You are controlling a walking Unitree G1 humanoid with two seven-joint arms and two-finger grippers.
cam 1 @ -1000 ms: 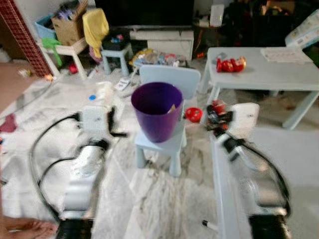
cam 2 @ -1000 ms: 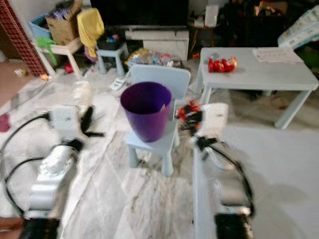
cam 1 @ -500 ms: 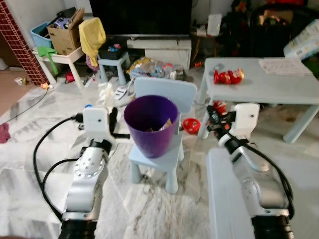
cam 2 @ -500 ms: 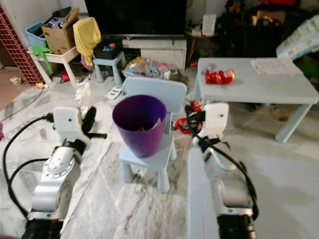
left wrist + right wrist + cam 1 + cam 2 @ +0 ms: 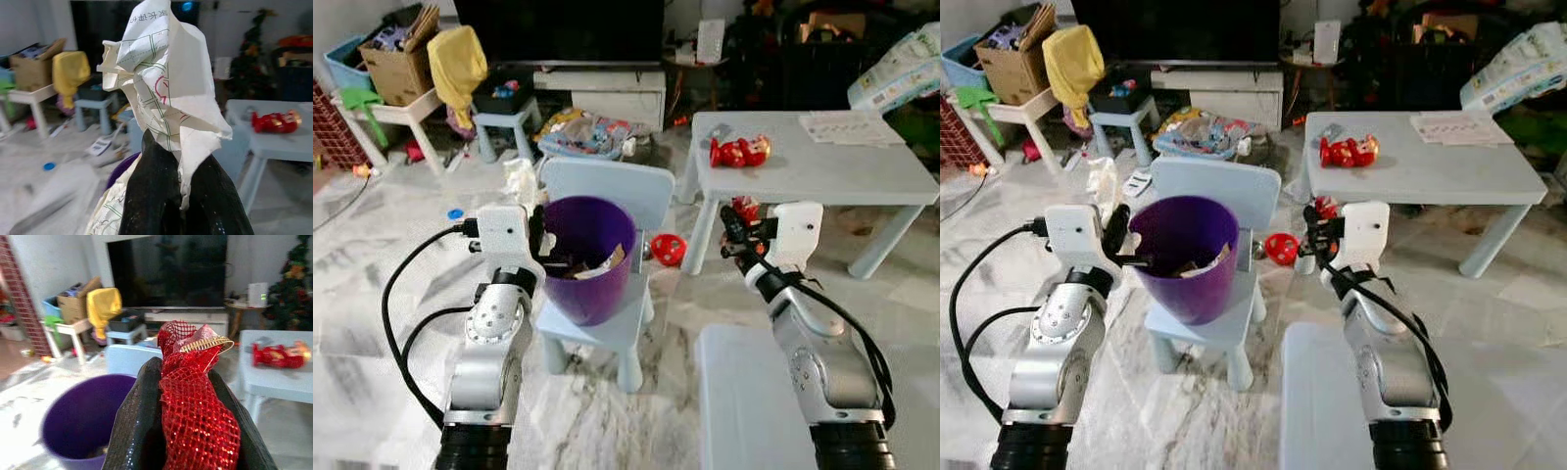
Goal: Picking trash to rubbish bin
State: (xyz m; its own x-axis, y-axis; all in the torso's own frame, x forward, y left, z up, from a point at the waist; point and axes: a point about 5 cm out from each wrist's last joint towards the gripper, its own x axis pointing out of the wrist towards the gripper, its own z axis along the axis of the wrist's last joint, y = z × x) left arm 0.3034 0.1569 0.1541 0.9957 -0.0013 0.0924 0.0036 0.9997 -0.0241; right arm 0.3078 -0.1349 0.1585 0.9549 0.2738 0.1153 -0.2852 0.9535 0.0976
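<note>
On a small pale-blue chair (image 5: 607, 323) in the middle of the room stands the purple bin (image 5: 587, 257), with some scraps already lying inside it. In the air to its left, the left gripper (image 5: 540, 238) has its fingers closed on a crumpled sheet of printed paper (image 5: 166, 83), which juts up outside the bin's mouth. The right gripper (image 5: 736, 227) hangs well apart from the bin, out beside the chair, clamped on a wad of red glittery mesh (image 5: 193, 406).

The carrying is still going on and the next step is the drop — paper first, by my reading. That calls for the left fingers to part once the sheet is clear above the opening; then the right arm must swing inward over the rim before letting go. Behind stands a grey table (image 5: 842, 171) bearing a red wrapper (image 5: 737, 152), probably more trash to fetch.
</note>
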